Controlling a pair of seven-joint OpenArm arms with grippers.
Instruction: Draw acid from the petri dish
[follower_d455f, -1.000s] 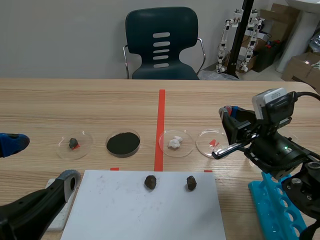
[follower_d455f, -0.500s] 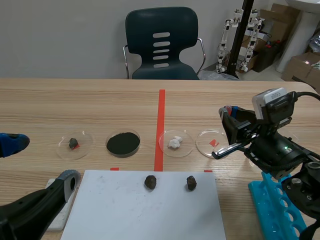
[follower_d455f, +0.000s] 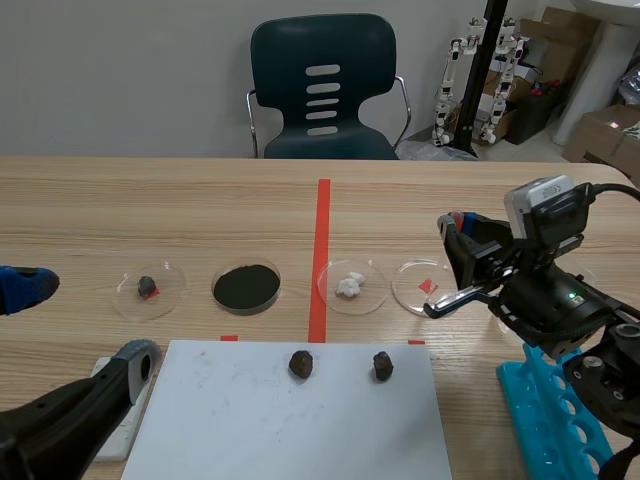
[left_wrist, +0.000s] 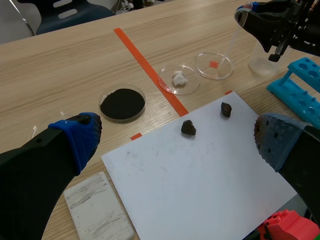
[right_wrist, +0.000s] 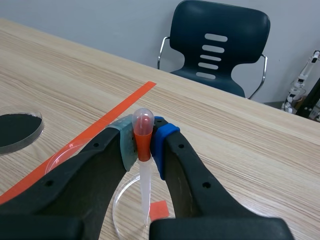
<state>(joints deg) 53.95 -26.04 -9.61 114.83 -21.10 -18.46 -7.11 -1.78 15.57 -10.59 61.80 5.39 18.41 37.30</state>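
1. The right pincer (right_wrist: 144, 139) is clamped on a pipette (right_wrist: 144, 172). Its two pads squeeze the orange-red bulb, and the tube hangs nearly straight down.
2. The tube's lower end drops out of sight behind the fingers, so I cannot tell whether it touches anything.
3. Right below it sits the petri dish (follower_d455f: 424, 285), a clear one resting over a small red tape square. It is at the right end of a row of four dishes on the counter (follower_d455f: 150, 210).
4. Next in the row comes a dish with a white lump (follower_d455f: 351, 285), just across the long tape line a dish of black powder (follower_d455f: 246, 287), and farthest left a dish with a small dark stone (follower_d455f: 148, 288).
5. The left pincer (left_wrist: 175, 132) hangs wide open, gripping nothing, left of a white sheet (follower_d455f: 300, 420) on the near side of the counter.
6. Two dark rocks (follower_d455f: 301, 363) (follower_d455f: 382, 365) lie apart on the sheet's far edge.
7. A pale slab (left_wrist: 97, 210) lies beside the sheet's left edge.
8. A blue rack (follower_d455f: 545, 410) stands by the right arm.
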